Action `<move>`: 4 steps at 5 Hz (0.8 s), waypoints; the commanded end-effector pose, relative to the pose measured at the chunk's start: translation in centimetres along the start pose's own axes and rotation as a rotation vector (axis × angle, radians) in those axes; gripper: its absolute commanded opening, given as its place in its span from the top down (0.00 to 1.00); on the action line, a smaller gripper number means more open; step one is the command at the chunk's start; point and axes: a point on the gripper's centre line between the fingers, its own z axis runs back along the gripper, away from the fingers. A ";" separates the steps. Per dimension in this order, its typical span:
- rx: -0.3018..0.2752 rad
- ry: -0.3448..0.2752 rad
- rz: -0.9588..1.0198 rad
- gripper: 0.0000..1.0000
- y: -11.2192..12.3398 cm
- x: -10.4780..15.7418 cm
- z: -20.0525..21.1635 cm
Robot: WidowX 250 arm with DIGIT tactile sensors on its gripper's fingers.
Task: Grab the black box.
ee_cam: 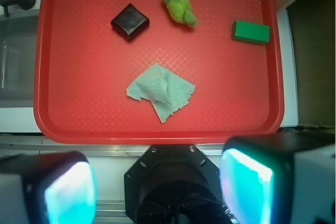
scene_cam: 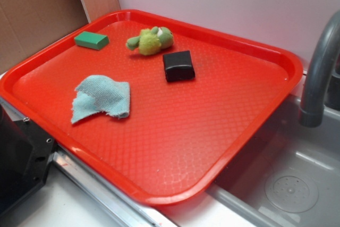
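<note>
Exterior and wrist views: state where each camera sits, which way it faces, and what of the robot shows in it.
Exterior: off one corner of the red tray, angled down across it toward the wall, a faucet at right; no gripper visible.
Wrist: on the arm, looking down at the tray; open gripper fills the bottom edge.
Shared: black box, green block, plush toy, blue cloth.
</note>
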 end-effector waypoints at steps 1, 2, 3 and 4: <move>0.000 0.000 0.000 0.00 0.0 0.0 0.0; 0.009 -0.126 0.225 0.00 -1.3 4.3 -2.1; 0.006 -0.168 0.445 0.00 -2.1 7.9 -4.3; -0.026 -0.156 0.586 0.00 -2.2 10.5 -6.7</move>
